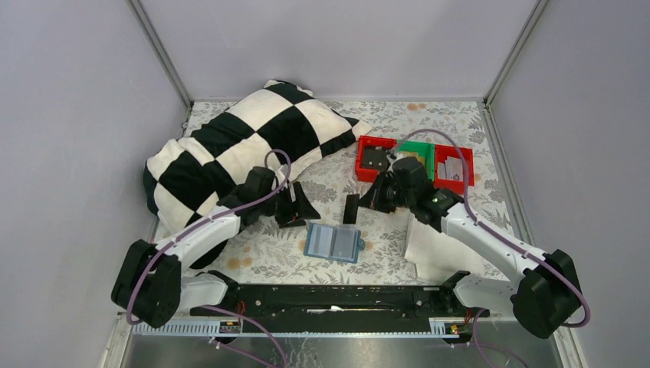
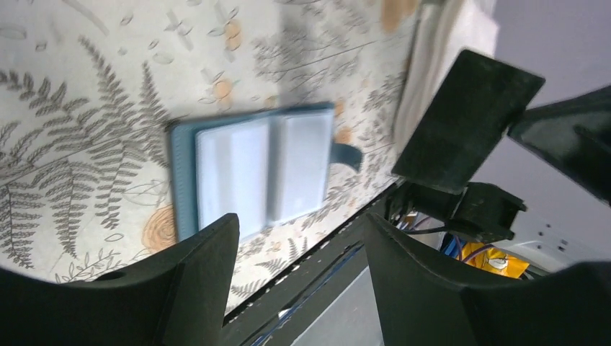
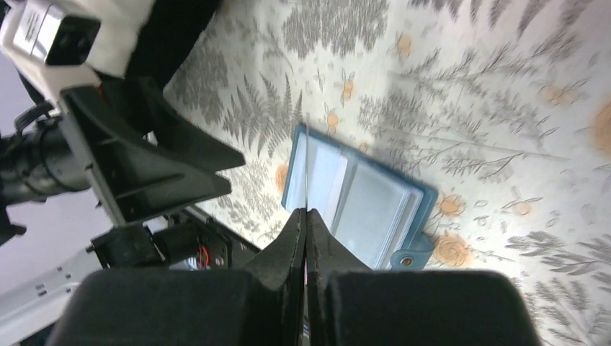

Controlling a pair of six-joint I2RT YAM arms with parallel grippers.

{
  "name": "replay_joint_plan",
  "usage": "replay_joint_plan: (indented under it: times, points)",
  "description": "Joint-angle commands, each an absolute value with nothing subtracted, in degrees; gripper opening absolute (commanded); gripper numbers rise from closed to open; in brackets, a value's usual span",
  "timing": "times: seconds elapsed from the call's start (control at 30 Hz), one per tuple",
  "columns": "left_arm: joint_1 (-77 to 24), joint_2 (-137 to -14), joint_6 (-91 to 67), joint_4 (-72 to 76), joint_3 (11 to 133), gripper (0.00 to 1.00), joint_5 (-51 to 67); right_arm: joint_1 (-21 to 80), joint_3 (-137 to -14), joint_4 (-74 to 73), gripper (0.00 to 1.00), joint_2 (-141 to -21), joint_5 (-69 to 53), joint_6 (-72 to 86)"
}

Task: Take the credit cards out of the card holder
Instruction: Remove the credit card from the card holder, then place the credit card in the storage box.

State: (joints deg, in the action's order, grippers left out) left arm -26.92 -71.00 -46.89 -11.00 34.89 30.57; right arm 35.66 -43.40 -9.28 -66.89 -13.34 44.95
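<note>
Two panels: pale grey, framed in teal, facing up inside the card holder [image 1: 333, 242], spread open flat on the desk [image 1: 383, 261].
Holder position: between 4 and 5 o'clock from the left gripper [image 1: 295, 205], 7 o'clock from the right gripper [image 1: 362, 205], touching neither.
Snap tab [image 3: 407, 257]: sticking out from one short edge.
Left fingers [image 2: 194, 274]: spread wide, holding nothing.
Right fingers [image 3: 288, 245]: pressed tight on a dark card [image 1: 351, 208], seen edge-on from the right wrist.

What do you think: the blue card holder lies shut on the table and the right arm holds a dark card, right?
No, the card holder lies open on the table, as the left wrist view shows. The right end effector holds a dark card.
</note>
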Motion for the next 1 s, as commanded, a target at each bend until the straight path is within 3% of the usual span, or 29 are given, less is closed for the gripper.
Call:
replay_joint_plan:
  times: [0.0,0.23,0.4,0.97]
  points:
    - [-26.3,-66.6,-43.1,-18.0,41.8,0.69,27.1,31.9,-54.1,-21.7,0.00,-66.8,-6.6,37.9]
    - [-24.8,-64.3,-41.0,-23.4,47.4,0.69,26.1,25.2,-70.2,-30.7,0.00,-76.4,0.3,30.3]
    - [-24.3,-63.8,-40.4,-24.5,48.3,0.69,25.7,24.5,-83.7,-36.4,0.00,-86.3,10.1,25.7]
    - [-21.2,-72.5,-36.6,-25.2,52.7,0.69,28.2,23.4,-118.8,-50.3,0.00,-123.7,22.1,17.6]
